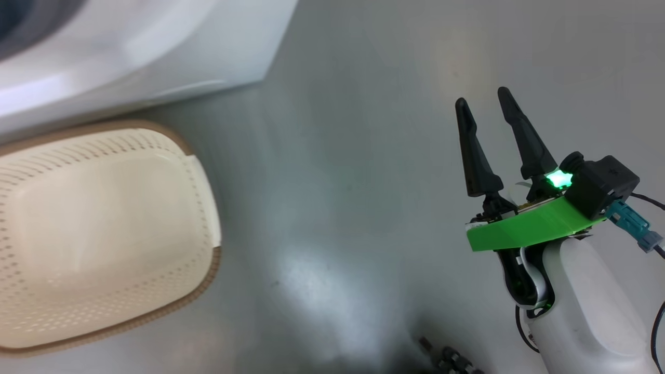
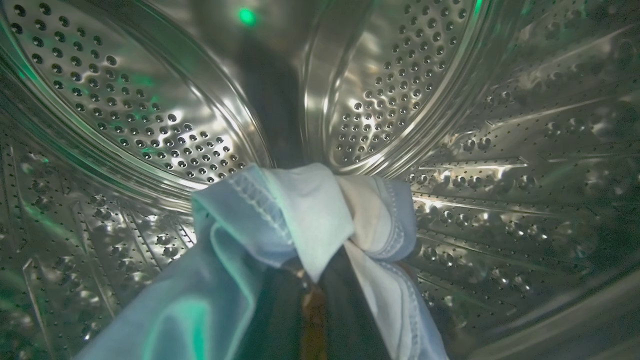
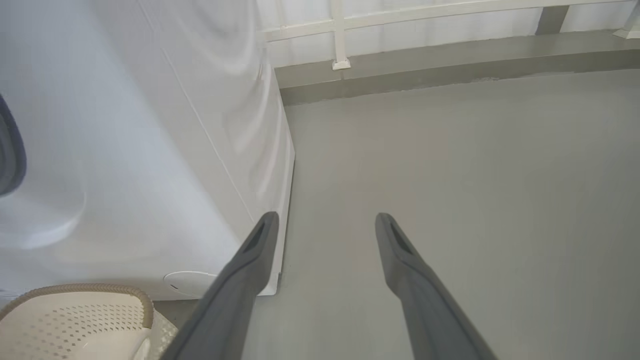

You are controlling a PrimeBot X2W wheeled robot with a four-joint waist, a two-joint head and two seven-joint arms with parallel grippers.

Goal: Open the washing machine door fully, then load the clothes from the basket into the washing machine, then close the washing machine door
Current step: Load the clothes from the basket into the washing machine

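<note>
In the left wrist view my left gripper [image 2: 314, 295] is deep inside the washing machine's perforated steel drum [image 2: 150, 125]. It is shut on the clothes [image 2: 300, 215], a bunch of light-blue fabric with a whitish inner side that drapes over the fingers and hides their tips. The washing machine [image 1: 130, 47] shows as a white box at the head view's top left, and the basket [image 1: 202, 270] stands just in front of it, its inside bare cream plastic. My right gripper [image 1: 486, 104] hangs open over the floor to the right, holding nothing. The washing machine door is out of view.
Grey floor [image 1: 337, 208] stretches between the basket and my right arm. In the right wrist view the machine's white side [image 3: 200, 125] is at the left, the basket [image 3: 75, 320] at the bottom left, and a low ledge with white railing [image 3: 450, 55] runs along the back.
</note>
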